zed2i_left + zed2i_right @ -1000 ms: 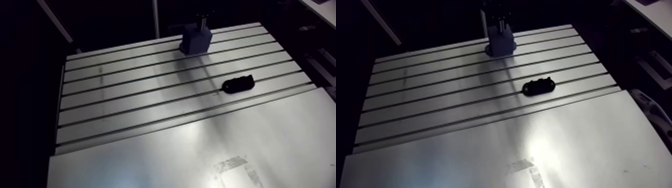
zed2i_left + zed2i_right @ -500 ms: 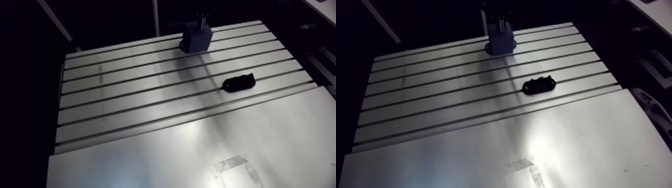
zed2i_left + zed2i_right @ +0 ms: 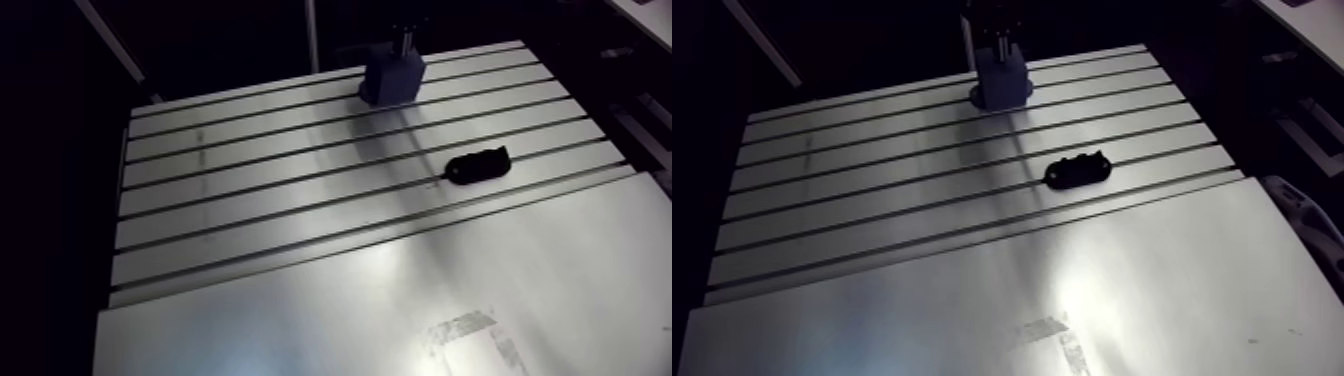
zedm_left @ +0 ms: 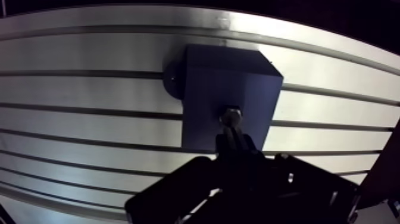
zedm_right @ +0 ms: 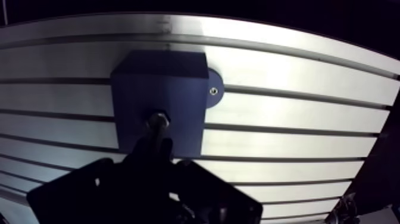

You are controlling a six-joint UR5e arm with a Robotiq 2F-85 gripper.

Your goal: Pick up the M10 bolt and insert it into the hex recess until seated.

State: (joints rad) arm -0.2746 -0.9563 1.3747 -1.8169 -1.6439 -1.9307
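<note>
A dark blue block [image 4: 229,89] stands on the slotted table [image 3: 250,200] near its far edge. In the wrist view a metal M10 bolt [image 4: 231,115] is over the block's top face, its shiny end toward the block. My gripper [image 4: 236,140] is shut on the bolt, with the dark fingers closed around its shank. Whether the bolt's end is inside the recess is hidden by the bolt itself. In the arm view the same block [image 3: 392,80] shows with the wrist coming down right above it.
A black oblong part [image 3: 477,166] lies on the table to the right, nearer than the block. A round flange with a screw [image 5: 213,89] sticks out at the block's foot. A scuffed patch [image 3: 465,335] marks the smooth near plate.
The arm view has shifted very slightly. The gripper stays over the blue block with the bolt in it.
</note>
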